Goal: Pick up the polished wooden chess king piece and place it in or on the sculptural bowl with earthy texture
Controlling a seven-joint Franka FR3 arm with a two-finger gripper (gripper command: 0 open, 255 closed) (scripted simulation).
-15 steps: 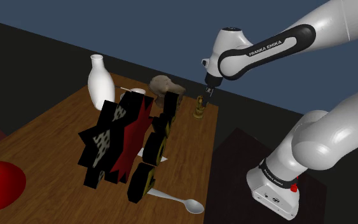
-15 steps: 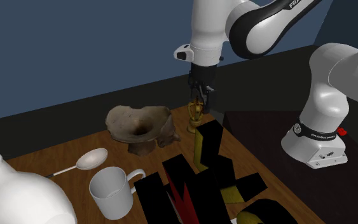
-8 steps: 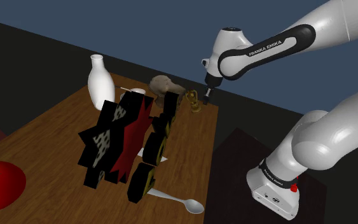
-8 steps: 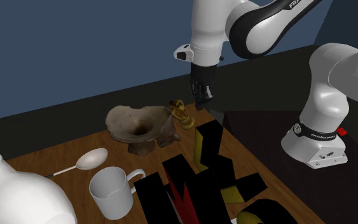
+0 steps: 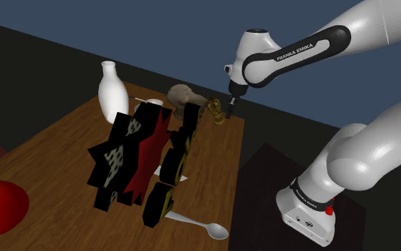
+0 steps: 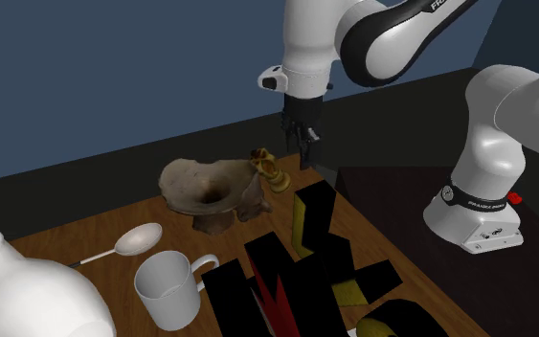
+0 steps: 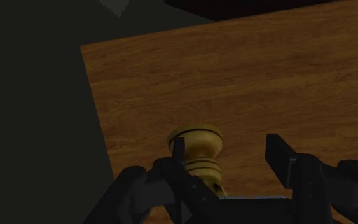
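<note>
Change since a second ago: the chess king (image 6: 270,170), then upright on the table at my fingers, is now tilted. The bowl (image 6: 210,191) sits off to one side of my jaws, and the king leans at its near rim, just below my gripper (image 6: 303,146). My jaws stand apart, holding nothing. Judgement: released short of the hollow, hence the tip. Whether it rests on bowl or table (image 7: 266,76) is unclear.

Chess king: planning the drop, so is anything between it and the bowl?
Nothing visible does. The chess king is tilted close beside the rim of the bowl, with no object between them. The open gripper hangs next to the king.
</note>
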